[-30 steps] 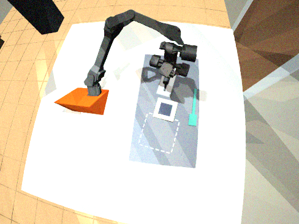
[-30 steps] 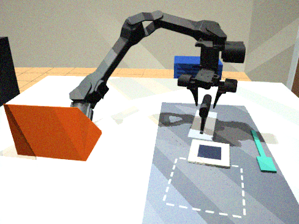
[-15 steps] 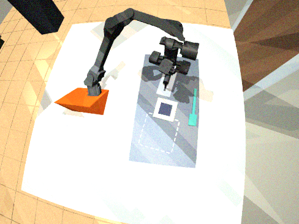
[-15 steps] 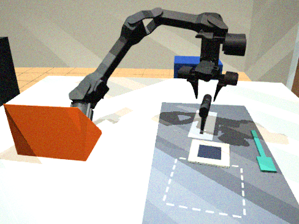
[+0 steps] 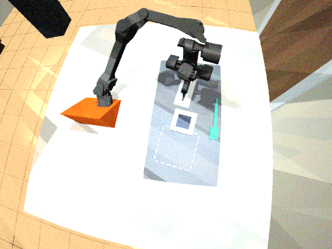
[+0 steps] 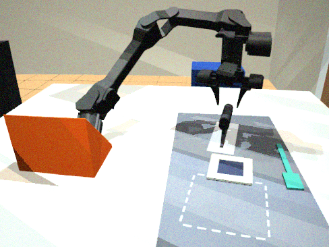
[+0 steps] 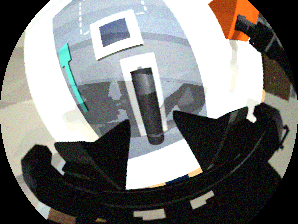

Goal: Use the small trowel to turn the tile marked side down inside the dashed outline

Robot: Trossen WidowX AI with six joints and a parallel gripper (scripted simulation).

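Note:
The tile [image 5: 175,128] [image 6: 214,169] [image 7: 100,45] lies flat on the mat [image 5: 207,173] [image 6: 189,148], its dark blue square up. Its near edge overlaps the far side of the dashed outline [image 5: 190,169] [image 6: 230,233]. Behind it a black handle [image 5: 186,88] [image 6: 226,116] [image 7: 146,95], apparently the small trowel's, rises at a tilt over a pale rectangular plate [image 5: 191,92] [image 6: 232,138] [image 7: 156,75]; whether they join is unclear. My gripper [image 6: 228,106] [image 7: 150,117] is open and empty, its fingertips just above and behind the handle's top. In the top view the fingertips are hidden.
A teal flat tool [image 5: 213,133] [image 6: 292,181] [image 7: 65,55] lies on the mat to the right of the tile in the top and exterior views. An orange block [image 5: 92,110] [image 6: 54,145] [image 7: 227,15] stands by the arm's base. A blue box [image 6: 205,71] is behind the table.

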